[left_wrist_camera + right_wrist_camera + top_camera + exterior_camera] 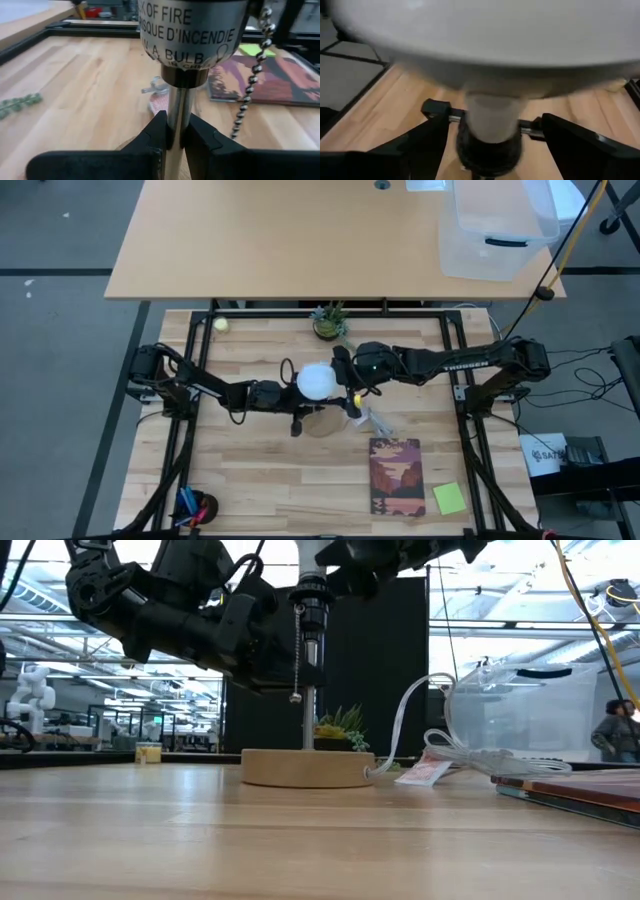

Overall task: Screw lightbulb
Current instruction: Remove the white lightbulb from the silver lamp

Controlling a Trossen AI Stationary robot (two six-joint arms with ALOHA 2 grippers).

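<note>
I have the lightbulb (317,380) sitting on top of the lamp's black socket (487,150), its pale neck (492,117) already down in the socket mouth, at mid-table between the two arms. From the right wrist view the frosted globe fills the frame, so I read the right gripper (345,380) as reaching around the globe from the side to turn it; its dark fingers (585,150) stand wide on either side, and I judge them spread rather than pinching, perhaps between turns.

The left gripper (174,131) is there to stop the lamp spinning: its fingers are pressed together on the chrome lamp stem (177,107) just below the socket shell, whose fire-warning label shows. The pull chain (297,650) hangs free beside the stem. The stem stands upright on the round wooden base (306,767), with its clear cord (405,715) trailing toward a tag.

Farther out lie a book (396,477), a green sticky note (449,498), a small potted plant (329,320) and a small pale-yellow cylinder (220,324).

How far the thread has engaged I cannot tell.
</note>
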